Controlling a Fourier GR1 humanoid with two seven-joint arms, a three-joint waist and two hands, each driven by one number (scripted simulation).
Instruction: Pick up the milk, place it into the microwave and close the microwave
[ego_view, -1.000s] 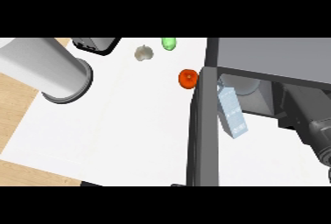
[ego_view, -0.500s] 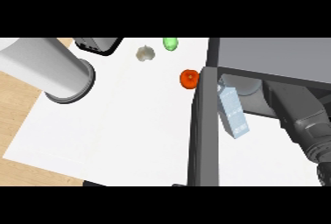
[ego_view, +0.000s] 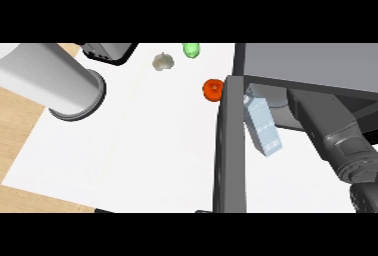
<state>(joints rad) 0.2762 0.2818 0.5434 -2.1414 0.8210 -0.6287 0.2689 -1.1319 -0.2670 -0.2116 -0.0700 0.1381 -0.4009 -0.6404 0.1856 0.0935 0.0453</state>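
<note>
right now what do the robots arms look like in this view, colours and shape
The left arm is not visible. The right forearm is darker grey, built of rounded, ribbed segments, with a black textured part at the lower right edge. No cables or markings show.

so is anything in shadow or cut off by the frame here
Head view: the microwave interior is dark, hiding the right arm's hand past the milk carton; the white counter is evenly lit, without glare; a light grey cylinder on the counter is cropped at the left edge.
</note>
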